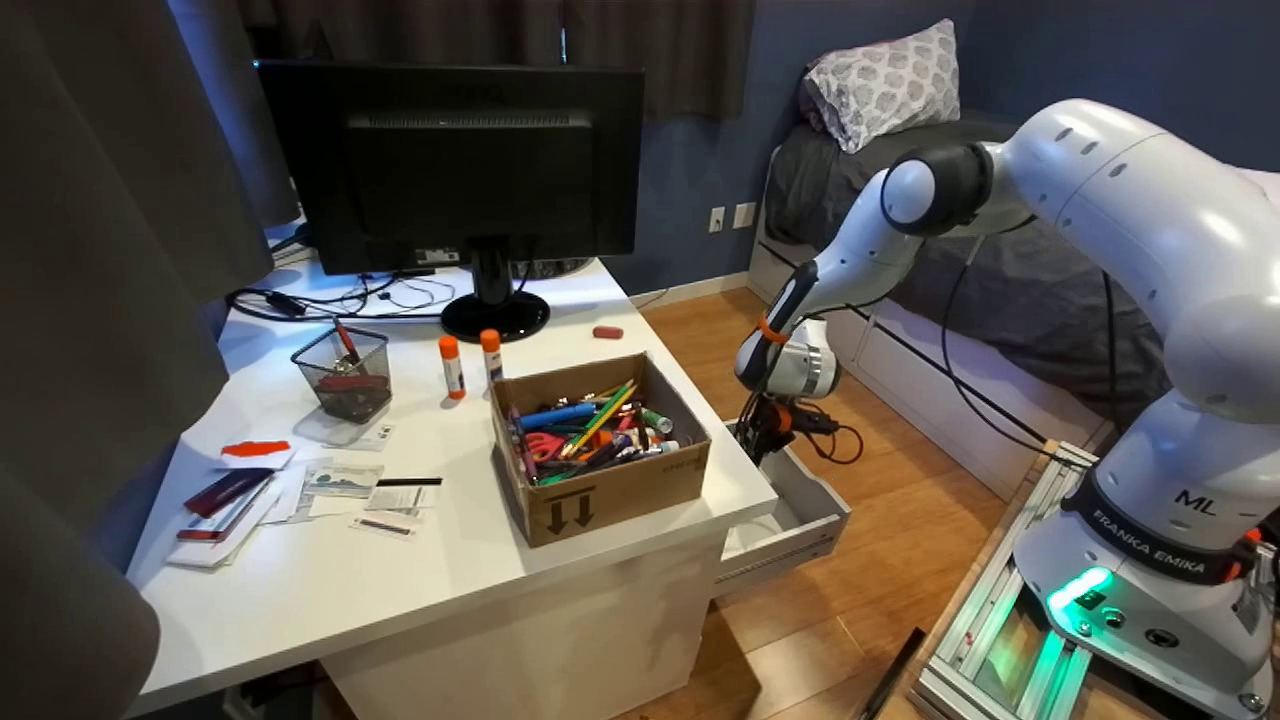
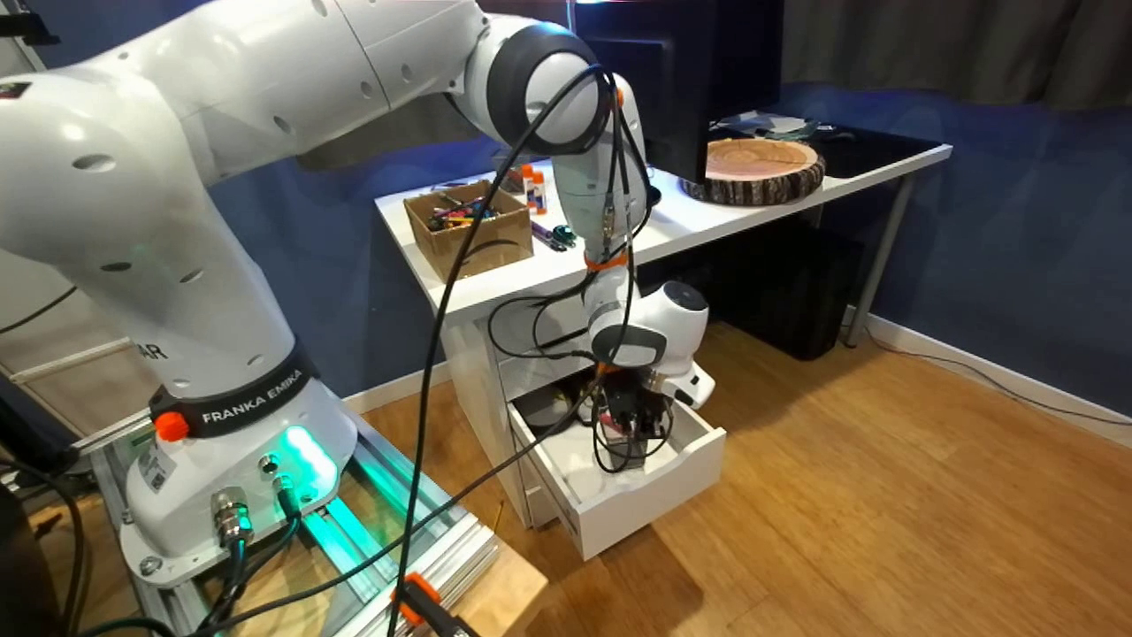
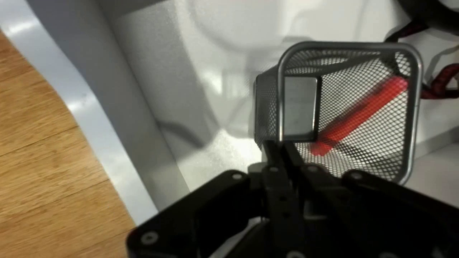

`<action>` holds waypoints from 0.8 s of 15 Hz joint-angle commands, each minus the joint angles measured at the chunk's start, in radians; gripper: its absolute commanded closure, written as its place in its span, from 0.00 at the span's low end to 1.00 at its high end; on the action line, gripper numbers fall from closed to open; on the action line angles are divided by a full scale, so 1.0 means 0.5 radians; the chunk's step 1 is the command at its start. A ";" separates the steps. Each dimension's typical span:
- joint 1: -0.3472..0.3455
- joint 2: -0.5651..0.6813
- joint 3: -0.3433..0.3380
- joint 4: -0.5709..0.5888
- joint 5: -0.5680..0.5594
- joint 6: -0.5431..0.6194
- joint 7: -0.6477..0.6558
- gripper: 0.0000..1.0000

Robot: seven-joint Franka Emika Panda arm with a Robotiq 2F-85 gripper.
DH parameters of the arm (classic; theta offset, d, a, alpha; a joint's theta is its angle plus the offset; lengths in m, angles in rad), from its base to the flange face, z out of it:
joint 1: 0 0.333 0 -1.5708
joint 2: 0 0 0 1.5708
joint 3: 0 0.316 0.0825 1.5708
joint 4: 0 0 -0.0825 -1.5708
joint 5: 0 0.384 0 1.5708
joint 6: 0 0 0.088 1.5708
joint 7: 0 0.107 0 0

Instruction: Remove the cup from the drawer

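Observation:
The cup point(image 3: 380, 136) is a grey mesh cup with a lighter metal rim, open toward the camera in the wrist view. It also shows in an exterior view point(image 2: 629, 455), inside the drawer. A red stick-like thing shows in it or behind its mesh; I cannot tell which. My gripper point(image 3: 282, 143) is shut on the cup's rim, one finger on each side of the wall. Whether the cup touches the drawer floor is unclear. The white drawer point(image 2: 654, 509) is pulled open; its wall shows in the wrist view point(image 3: 82, 95). In an exterior view point(image 1: 790, 545) the desk hides the fingertips and cup.
A black and red strap point(image 3: 441, 84) lies beside the cup in the drawer. A dark grey round thing point(image 2: 542, 409) sits at the drawer's back. The desk point(image 1: 420, 540) overhangs it, with a brown box point(image 1: 625, 490) near the edge, a dark mesh pen holder point(image 1: 350, 385) and a monitor.

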State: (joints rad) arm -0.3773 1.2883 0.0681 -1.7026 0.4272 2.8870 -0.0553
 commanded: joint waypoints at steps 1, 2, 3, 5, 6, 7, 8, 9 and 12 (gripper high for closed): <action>-0.268 -0.418 0.137 -0.462 -0.065 0.042 -0.162 0.98; -0.352 -0.508 0.192 -0.548 -0.067 0.026 -0.227 0.98; -0.414 -0.599 0.225 -0.633 -0.061 0.025 -0.272 0.98; -0.568 -0.797 0.327 -0.814 -0.055 -0.029 -0.391 0.98; -0.647 -0.899 0.382 -0.902 -0.050 -0.063 -0.443 0.98; -0.704 -1.002 0.419 -0.978 -0.038 -0.114 -0.461 0.98; -0.753 -1.108 0.451 -1.050 -0.021 -0.174 -0.473 0.98; -0.775 -1.222 0.462 -1.116 0.002 -0.230 -0.459 0.98; -0.819 -1.558 0.481 -1.235 0.088 -0.508 -0.447 0.98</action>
State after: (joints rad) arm -0.7600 0.7034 0.2899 -2.2103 0.4285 2.7472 -0.2754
